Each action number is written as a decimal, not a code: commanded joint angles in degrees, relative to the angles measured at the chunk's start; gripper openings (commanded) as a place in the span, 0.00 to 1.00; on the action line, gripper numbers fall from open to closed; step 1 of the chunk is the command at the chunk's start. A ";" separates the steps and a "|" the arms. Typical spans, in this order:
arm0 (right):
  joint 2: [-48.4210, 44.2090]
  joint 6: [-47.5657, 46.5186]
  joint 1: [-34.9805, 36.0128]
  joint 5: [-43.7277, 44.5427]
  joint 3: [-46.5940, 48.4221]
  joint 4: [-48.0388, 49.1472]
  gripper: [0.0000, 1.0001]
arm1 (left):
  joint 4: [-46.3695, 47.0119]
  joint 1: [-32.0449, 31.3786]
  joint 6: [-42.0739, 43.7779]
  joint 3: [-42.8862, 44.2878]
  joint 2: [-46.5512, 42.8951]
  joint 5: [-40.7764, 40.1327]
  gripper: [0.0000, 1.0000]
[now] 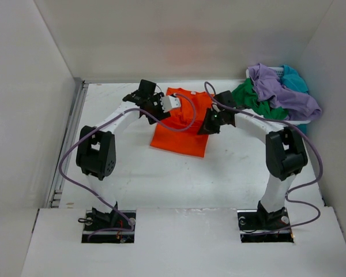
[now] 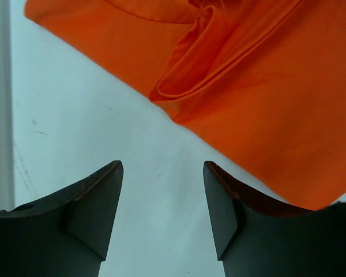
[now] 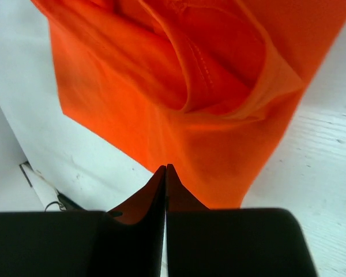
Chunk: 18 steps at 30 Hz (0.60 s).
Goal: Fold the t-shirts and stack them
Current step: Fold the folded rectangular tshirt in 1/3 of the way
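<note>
The orange t-shirt [image 1: 181, 124] lies partly folded in the middle of the table, with a sleeve fold showing in the left wrist view [image 2: 265, 86] and the right wrist view [image 3: 179, 75]. My left gripper [image 1: 163, 107] is open and empty [image 2: 163, 173] over bare table at the shirt's left edge. My right gripper [image 1: 210, 124] is shut [image 3: 166, 168], its tips over the shirt's right edge; no cloth shows between the jaws. The purple [image 1: 279, 92], green [image 1: 251, 98] and teal [image 1: 294, 81] t-shirts lie heaped at the back right.
The heap sits on a white basket [image 1: 303, 122], mostly hidden, against the right wall. White walls enclose the table at the left, back and right. A metal rail [image 1: 69, 144] runs along the left edge.
</note>
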 commanded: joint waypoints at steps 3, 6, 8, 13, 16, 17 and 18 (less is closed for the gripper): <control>7.41 -0.61 -0.39 1.50 9.38 -1.77 0.03 | -0.04 1.11 -7.98 0.14 1.09 4.07 0.56; 11.54 -0.52 -0.39 2.02 15.36 -3.26 0.03 | 0.40 1.99 -10.19 -0.47 -0.14 4.51 0.56; 13.39 -0.79 -0.91 3.16 18.35 -3.71 0.03 | 0.40 2.25 -10.45 -1.61 -1.45 4.43 0.57; 18.31 -2.63 -4.34 5.71 24.86 -6.25 0.04 | 0.40 2.52 -10.45 -5.22 -4.44 3.73 0.57; 18.24 -3.51 -5.57 6.07 26.71 -5.21 0.04 | -0.12 2.34 -10.19 -6.97 -6.29 3.20 0.58; 17.54 -3.69 -5.75 6.07 26.80 -4.51 0.04 | -0.21 2.08 -9.84 -7.67 -6.99 2.94 0.58; 16.66 -3.78 -5.92 6.07 26.80 -3.89 0.05 | -0.30 1.82 -9.40 -8.20 -7.52 2.76 0.59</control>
